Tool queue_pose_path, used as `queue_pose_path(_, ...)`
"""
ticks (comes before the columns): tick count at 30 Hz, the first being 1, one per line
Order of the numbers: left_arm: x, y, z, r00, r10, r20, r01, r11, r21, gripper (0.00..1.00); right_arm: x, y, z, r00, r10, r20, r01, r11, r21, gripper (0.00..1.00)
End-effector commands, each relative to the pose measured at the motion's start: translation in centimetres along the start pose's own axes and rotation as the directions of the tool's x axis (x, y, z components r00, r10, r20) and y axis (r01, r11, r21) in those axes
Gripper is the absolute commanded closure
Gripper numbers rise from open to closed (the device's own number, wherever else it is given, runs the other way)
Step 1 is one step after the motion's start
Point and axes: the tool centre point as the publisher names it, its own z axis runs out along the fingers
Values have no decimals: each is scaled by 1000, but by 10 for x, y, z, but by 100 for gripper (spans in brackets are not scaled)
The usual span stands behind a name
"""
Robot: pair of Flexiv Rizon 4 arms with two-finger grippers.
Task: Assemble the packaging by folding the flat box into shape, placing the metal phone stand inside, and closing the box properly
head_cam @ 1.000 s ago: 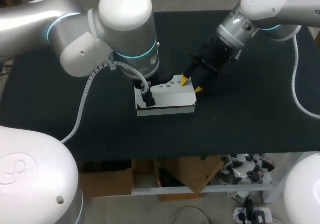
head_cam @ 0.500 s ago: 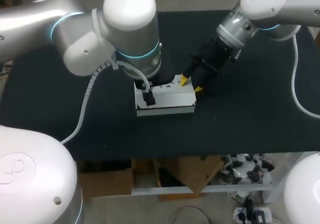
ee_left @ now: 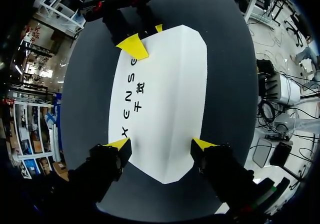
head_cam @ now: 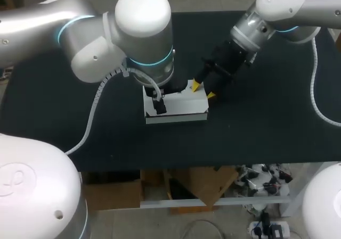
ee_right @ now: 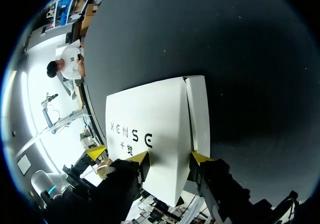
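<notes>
the fingers of the left gripper (ee_left: 161, 145) are held wide apart, with one yellow tip set at each long edge of the white box (ee_left: 165, 89) at its near end; whether its sides are actually pressed cannot be told. the fingers of the right gripper (ee_right: 169, 158) are likewise spread, and one tip is laid over the printed top face at the opposite end, the other just outside the box past that end, by the narrow side strip (ee_right: 198, 114) seen along one long edge. the box is seen folded into shape with its top face closed over, lying flat near the middle of the black table (head_cam: 266, 132). in the head view it is partly covered by the left arm (head_cam: 133, 36), which is placed over its left end, while the right arm (head_cam: 277, 10) is angled down to its far right corner.
</notes>
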Motion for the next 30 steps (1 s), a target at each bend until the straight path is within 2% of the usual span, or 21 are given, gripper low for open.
queue_pose_path(1, -1, -4, 5, 1000, -4, 7, 4, 1000, -11, 22, 1, 1, 1, 1000, 0, 0, 0, 1000, 4, 45)
queue_pose_path(14, -6, -5, 13, 998, 13, 64, -11, 1000, -25, 26, 1, 1, 1, 1000, -3, 1, 3, 1000, 7, 45)
queue_pose_path(15, -6, -5, 13, 998, 12, 67, -10, 1000, -25, 29, 1, 1, 1, 1000, -3, 1, 3, 1000, 7, 46)
queue_pose_path(17, -7, -5, 14, 997, 15, 78, -13, 1000, -26, 43, 1, 1, 1, 1000, -4, 1, 4, 1000, 7, 45)
queue_pose_path(25, -5, -6, 19, 991, 33, 130, -28, 999, -43, 46, 2, 2, 1, 1000, -5, 1, 5, 1000, 8, 44)
queue_pose_path(27, -5, -6, 20, 990, 34, 134, -28, 998, -47, 51, 2, 2, 1, 1000, -5, 2, 5, 1000, 8, 45)
queue_pose_path(30, -5, -6, 21, 989, 32, 146, -25, 999, -48, 65, 2, 2, 1, 1000, -6, 2, 6, 1000, 7, 45)
